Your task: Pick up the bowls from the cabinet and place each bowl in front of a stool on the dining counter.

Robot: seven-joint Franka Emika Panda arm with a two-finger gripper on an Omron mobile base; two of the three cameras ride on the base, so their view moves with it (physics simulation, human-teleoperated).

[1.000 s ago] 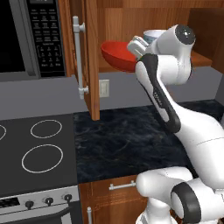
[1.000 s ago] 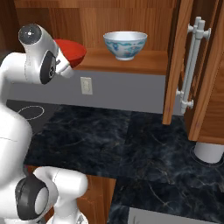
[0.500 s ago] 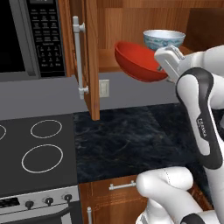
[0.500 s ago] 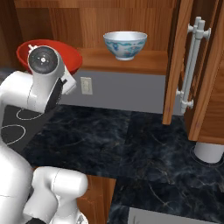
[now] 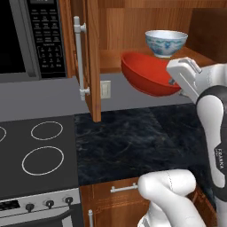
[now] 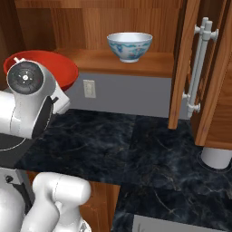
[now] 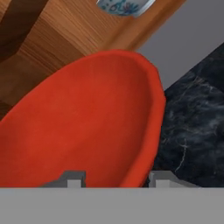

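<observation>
Dark marble counter (image 5: 133,142) runs under an open wooden cabinet (image 6: 118,61), with a stovetop (image 5: 37,155) and microwave (image 5: 31,37) to the left. From the pincer (image 7: 116,180) outward: its two finger tips straddle the rim of the red bowl (image 5: 148,77), one inside the wall and one outside, so it is clamped on that rim. The red bowl hangs tilted in the air, clear of the cabinet shelf and over the counter, just in front of the shelf edge. Behind and above it, the white patterned bowl (image 6: 130,46) stands upright on the shelf, untouched. The cabinet doors (image 5: 91,57) stand wide, each with a long silver handle (image 6: 199,68).

The step in hand looks like carrying the first bowl away from the cabinet. Next the base likely has to turn and drive to the dining counter, keeping the tilted bowl steady in a rim-only grip, then set it down before a stool.

Count: two bowls, one red and held, one white on the shelf; one pincer; two open doors.
</observation>
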